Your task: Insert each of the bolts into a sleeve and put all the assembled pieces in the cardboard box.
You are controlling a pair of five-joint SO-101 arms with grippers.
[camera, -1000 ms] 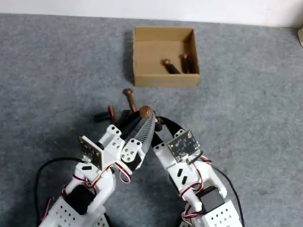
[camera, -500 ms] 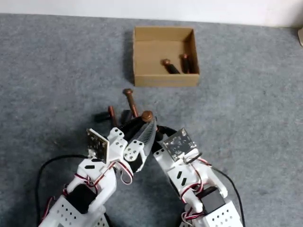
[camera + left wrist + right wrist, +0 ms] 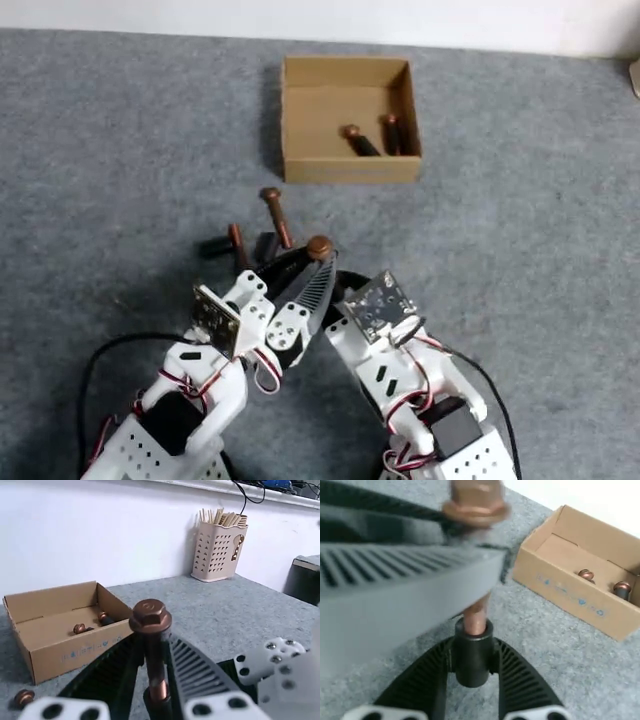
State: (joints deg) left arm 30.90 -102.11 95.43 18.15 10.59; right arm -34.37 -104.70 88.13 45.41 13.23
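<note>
Grey table [image 3: 520, 220]; bolt [image 3: 153, 650] in left fingers [image 3: 192, 669], sleeve [image 3: 471, 652] in right fingers [image 3: 521, 686]

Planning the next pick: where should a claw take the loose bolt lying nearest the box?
Take the bolt mid-shank, from straight above, squeezing across it: it lies flat on the table, head toward the box, shank bare.

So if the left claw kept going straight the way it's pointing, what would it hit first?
Probably the cardboard box: the left claw, gripping a bolt, aims at its front wall, with bare carpet between. Height is unclear, so it might skim over the rim.
</note>
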